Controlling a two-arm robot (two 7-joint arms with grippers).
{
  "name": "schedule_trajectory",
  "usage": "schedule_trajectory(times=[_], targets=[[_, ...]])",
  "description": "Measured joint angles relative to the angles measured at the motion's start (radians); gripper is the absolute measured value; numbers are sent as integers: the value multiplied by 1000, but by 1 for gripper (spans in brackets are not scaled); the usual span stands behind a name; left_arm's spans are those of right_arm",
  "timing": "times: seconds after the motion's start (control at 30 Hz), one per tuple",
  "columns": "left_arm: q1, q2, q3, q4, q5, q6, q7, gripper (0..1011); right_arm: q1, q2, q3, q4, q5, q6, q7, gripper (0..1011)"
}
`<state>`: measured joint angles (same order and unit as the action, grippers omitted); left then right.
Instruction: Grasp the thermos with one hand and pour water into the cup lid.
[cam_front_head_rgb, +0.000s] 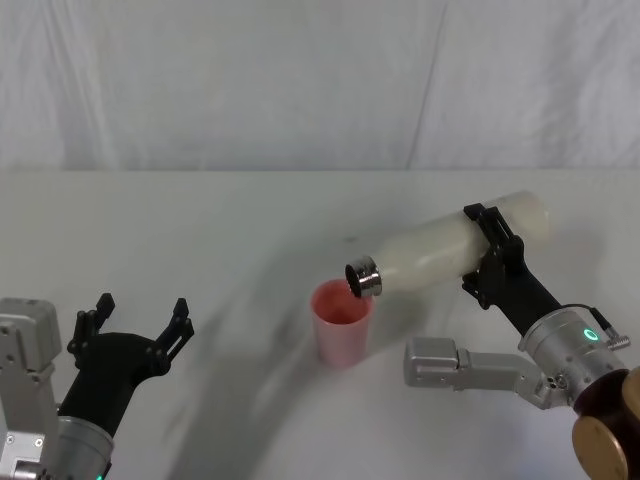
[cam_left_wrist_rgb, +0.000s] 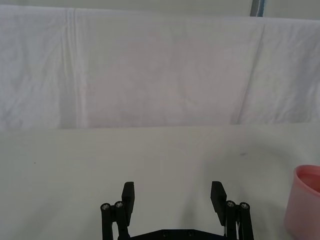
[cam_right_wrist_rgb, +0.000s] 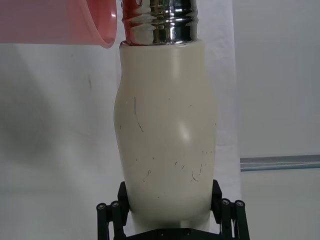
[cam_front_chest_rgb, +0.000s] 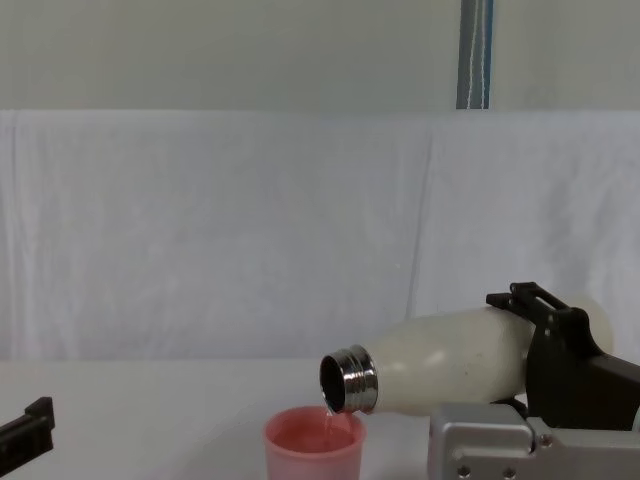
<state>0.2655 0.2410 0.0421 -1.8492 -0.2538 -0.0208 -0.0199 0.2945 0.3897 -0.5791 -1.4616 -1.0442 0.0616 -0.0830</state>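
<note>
**Q:** Over the desk (cam_front_head_rgb: 200, 220), where is everything?

**A:** On the robot's right side, the right end effector (cam_front_head_rgb: 497, 257) is clamped around the lower body of the thermos (cam_front_head_rgb: 450, 250), one finger on each side. The thermos is lifted off the desk and tipped close to horizontal, with its steel neck pointing toward the robot's left and slightly down. The mouth of the neck sits just above the right rim of the cup lid (cam_front_head_rgb: 342, 322), a small pink cup standing upright on the white-covered desk, near the middle.

**Q:** Is water actually going in?

**A:** From the chest camera, a thin stream appears to fall from the lower edge of the neck into the cup lid. How full the cup is cannot be told.

**Q:** And the other arm?

**A:** The left end effector (cam_front_head_rgb: 140, 320) is parked low on the robot's left, well apart from the cup lid, its fingers spread wide with nothing between them.

**Q:** How far along is the task?

**A:** By my reading, the grasp, lift and tilt are done and the pour is under way. What is left is finishing the pour, then likely righting the thermos.
</note>
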Motion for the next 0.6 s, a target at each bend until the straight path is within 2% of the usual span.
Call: schedule_trajectory(times=[0.6], targets=[[0, 0, 0, 0, 0, 0, 0, 1001, -2, 1, -2, -5, -4, 5, 3, 962]])
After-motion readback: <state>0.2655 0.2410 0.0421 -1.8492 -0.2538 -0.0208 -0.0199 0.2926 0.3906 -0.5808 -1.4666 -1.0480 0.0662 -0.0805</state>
